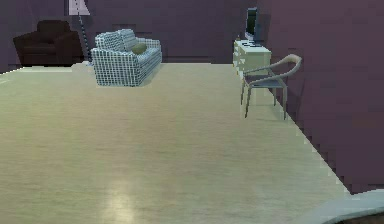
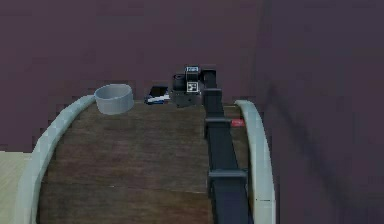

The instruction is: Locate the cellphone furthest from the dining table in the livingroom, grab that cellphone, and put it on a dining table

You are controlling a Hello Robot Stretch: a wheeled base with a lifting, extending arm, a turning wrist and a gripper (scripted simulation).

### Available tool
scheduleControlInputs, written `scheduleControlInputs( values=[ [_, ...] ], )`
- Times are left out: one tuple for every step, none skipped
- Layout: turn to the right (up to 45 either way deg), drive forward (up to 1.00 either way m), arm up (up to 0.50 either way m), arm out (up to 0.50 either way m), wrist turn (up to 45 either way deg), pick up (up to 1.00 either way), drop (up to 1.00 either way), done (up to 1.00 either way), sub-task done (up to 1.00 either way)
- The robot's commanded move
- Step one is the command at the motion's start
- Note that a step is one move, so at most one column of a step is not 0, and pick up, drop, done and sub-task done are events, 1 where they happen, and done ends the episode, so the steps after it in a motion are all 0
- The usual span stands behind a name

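Observation:
A round dark wooden table (image 2: 130,165) with a pale raised rim lies in the arm side view. My arm (image 2: 222,150) reaches out over it, and the gripper (image 2: 158,97) sits at its far end, with the two white marker squares on it. A small dark and white flat thing (image 2: 155,100) is right at the fingers, above the table's far edge; its shape is too small to name. I cannot tell whether the gripper holds anything. The table's pale rim (image 1: 362,210) also curves into the forward view's bottom right corner.
On the table stand a pale round bowl (image 2: 114,97) and a small red thing (image 2: 237,122) by the arm. Ahead across open light floor are a plaid sofa (image 1: 125,58), a dark armchair (image 1: 47,45), a chair (image 1: 270,82) and a white cabinet (image 1: 250,54) against purple walls.

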Motion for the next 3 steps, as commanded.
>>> scheduleControlInputs(
  values=[
    [0.0,0.0,0.1,0.0,0.0,0.0,0.0,0.0,0.0],
    [0.0,0.0,0.0,0.0,-45.0,0.0,0.0,0.0,0.0],
    [0.0,0.0,0.0,0.0,-45.0,0.0,0.0,0.0,0.0]
  ],
)
